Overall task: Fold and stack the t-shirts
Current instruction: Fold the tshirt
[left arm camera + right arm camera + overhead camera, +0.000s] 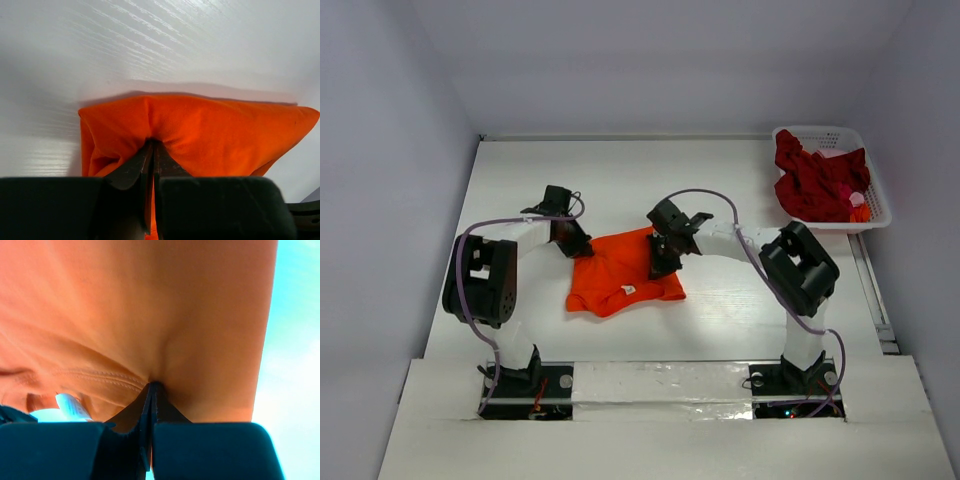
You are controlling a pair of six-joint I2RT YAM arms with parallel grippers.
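On the near middle of the table (pixel 740 320), just beyond the arm bases (pixel 515 378), I have the orange t-shirt (pixel 620 278) lying partly folded, its white neck label (pixel 629 290) facing up toward the near edge. Both claws sit on it. The left gripper (pixel 575 243) is pressed together on the shirt's far-left corner; through its wrist camera I see the cloth bunched into the closed tips above the white tabletop. The right gripper (pixel 660 262) is pinching the right part, midway down, the same way, with fabric draped across its lens and a stitched seam (pixel 95 377) running beside the tips. I judge that I hold both places at once so the cloth travels straight and level into a fold instead of twisting. Farther back, in the far right corner, the white basket (pixel 880 215) holds the dark red t-shirt (pixel 815 180), crumpled and untouched. It sits well apart, which leaves the working area to one garment.
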